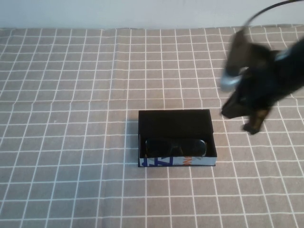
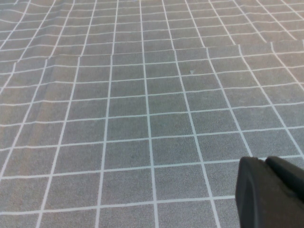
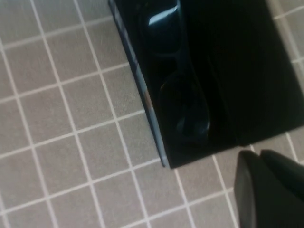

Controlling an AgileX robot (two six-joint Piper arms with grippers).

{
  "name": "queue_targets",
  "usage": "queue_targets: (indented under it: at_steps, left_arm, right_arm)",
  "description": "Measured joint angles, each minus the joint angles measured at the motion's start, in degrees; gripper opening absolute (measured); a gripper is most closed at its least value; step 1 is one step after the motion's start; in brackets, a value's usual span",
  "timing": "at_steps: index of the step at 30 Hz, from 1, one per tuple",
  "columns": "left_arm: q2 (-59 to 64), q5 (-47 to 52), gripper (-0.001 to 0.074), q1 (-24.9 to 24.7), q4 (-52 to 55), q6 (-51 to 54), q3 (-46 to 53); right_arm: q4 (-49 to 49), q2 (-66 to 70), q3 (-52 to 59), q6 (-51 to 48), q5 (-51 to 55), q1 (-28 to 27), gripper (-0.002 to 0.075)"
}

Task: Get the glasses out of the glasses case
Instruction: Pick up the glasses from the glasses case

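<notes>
The glasses case [image 1: 176,162] lies open in the middle of the table, its lid flipped back and its white printed front toward me. The black glasses [image 1: 175,147] lie inside it along the front wall. My right gripper [image 1: 252,124] hovers just right of the case, blurred, with its fingers shut and empty. In the right wrist view the case [image 3: 237,71] and the glasses [image 3: 183,90] lie just beyond the shut right gripper [image 3: 259,156]. My left gripper [image 2: 264,161] is shut and empty over bare cloth, and is out of the high view.
A grey cloth with a white grid [image 1: 71,118] covers the whole table, with a fold line running from front to back left of the case. A black cable [image 1: 266,9] arcs above the right arm.
</notes>
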Motion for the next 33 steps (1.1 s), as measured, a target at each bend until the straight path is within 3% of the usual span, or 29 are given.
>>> queue_targets:
  at_steps: [6,13,15,33]
  left_arm:
    - [0.0,0.0,-0.0005,0.0,0.0,0.0,0.0]
    - [0.0,0.0,-0.0005,0.0,0.0,0.0,0.0]
    - [0.0,0.0,-0.0005,0.0,0.0,0.0,0.0]
    - [0.0,0.0,-0.0005,0.0,0.0,0.0,0.0]
  right_arm:
    - [-5.9,11.9,-6.9,0.7,0.0,6.4,0.0018]
    - [-6.9,20.4,-9.4,0.7,-3.5,10.5,0.0272]
    - [-6.9,21.8,-9.5,0.7,-5.8,11.4,0.0312]
    - [-6.9,26.6,-10.0,0.8,-10.0,12.7,0.0328]
